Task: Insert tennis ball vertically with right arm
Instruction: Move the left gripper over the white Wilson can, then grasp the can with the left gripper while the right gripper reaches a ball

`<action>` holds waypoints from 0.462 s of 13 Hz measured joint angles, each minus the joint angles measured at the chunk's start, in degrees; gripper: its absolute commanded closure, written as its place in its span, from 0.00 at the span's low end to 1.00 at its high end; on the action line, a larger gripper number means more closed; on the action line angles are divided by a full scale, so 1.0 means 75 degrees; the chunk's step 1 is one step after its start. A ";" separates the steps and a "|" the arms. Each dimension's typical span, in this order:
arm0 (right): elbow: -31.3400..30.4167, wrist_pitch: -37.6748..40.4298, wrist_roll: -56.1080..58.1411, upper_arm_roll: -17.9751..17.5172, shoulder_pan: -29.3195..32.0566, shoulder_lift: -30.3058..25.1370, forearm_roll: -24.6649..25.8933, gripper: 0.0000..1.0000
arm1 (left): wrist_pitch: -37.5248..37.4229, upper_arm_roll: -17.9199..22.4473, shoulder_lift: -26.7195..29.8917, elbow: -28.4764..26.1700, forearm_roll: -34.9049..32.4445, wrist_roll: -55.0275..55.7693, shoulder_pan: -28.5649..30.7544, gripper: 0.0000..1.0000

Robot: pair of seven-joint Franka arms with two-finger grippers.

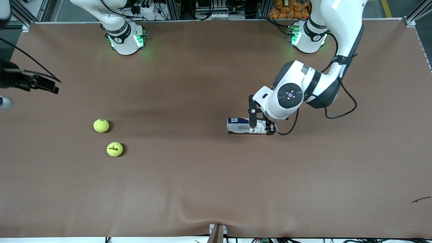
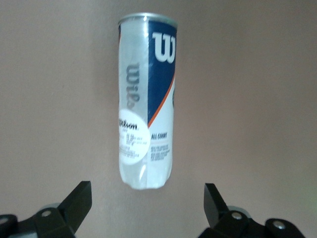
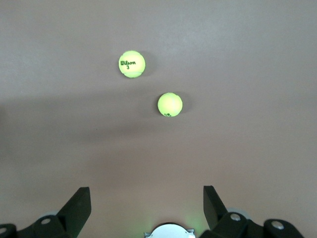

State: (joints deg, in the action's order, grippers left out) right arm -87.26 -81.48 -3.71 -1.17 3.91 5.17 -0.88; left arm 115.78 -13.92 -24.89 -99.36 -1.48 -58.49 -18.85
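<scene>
Right gripper [image 3: 146,210], jaws wide and empty, at the frame's upper-left edge high over two tennis balls [image 1: 101,125] [image 1: 114,149] at centre-left on the bench [image 1: 189,189], likely lining up a pick; right of centre, left gripper [image 1: 260,122], spread, hovers well above one lying can [image 1: 240,126], presumably to stand it.

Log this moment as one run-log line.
left gripper: open over lying can | right gripper: open above two tennis balls | insertion: not started
</scene>
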 measured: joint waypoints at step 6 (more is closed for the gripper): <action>0.0009 -0.0063 -0.0011 0.0045 0.0187 0.0715 -0.0007 0.00 | 0.0880 -0.0004 -0.0518 -0.0051 -0.0496 0.0288 -0.0304 0.00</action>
State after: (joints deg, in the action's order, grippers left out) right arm -87.20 -81.95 -3.79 -0.83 5.31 10.53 -0.94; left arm 122.38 -13.95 -28.78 -99.74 -5.20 -56.33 -21.13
